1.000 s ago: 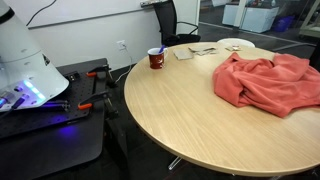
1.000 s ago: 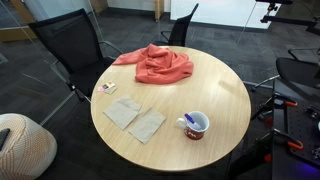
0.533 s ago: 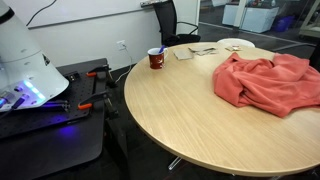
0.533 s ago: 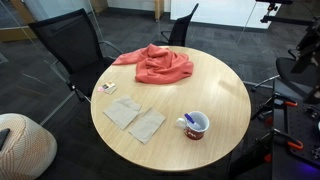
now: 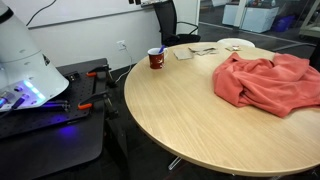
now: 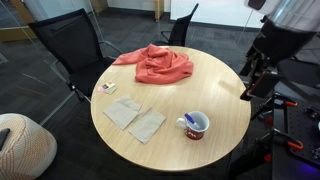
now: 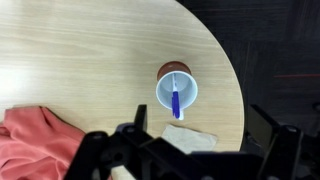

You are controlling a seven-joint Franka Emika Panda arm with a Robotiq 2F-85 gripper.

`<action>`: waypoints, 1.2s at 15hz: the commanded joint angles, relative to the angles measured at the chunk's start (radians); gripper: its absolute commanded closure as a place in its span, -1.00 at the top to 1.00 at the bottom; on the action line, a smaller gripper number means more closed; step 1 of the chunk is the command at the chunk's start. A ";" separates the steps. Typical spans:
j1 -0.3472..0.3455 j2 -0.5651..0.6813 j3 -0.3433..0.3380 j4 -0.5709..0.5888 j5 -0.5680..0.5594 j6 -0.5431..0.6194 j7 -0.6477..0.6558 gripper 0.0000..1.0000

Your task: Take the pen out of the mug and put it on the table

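Both jaws spread wide apart in the wrist view, gripper [image 7: 205, 138] holds nothing and touches nothing; dark fingers [image 7: 133, 135] sit along the bottom edge of that view. Gripper is high above the bench [image 7: 70, 50], camera looking straight down on the mug [image 7: 177, 88]. Pen [image 7: 178, 101] is inside the mug, blue, lying from the middle of the white inside to the rim on the gripper's side. Mug stands upright near the curved bench edge.

In an exterior view the arm [image 6: 282, 30] comes in from the top corner, blurred, bent down over the bench edge, with the gripper end [image 6: 250, 85] high and off to one side of the mug [image 6: 196, 124], well apart from it. Jaw state can't be read there, too blurred. Pen [image 6: 188, 122] shows as a blue stick leaning on the rim.

Red cloth [image 6: 155, 65] is bunched on the far part of the bench, two napkins [image 6: 135, 118] lie flat beside the mug, not touching it. In an exterior view the mug [image 5: 156, 59] is at the bench edge, white stool [image 5: 235, 44] farther back
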 commanded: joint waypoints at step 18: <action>0.006 0.283 -0.004 -0.003 -0.115 0.286 0.126 1.00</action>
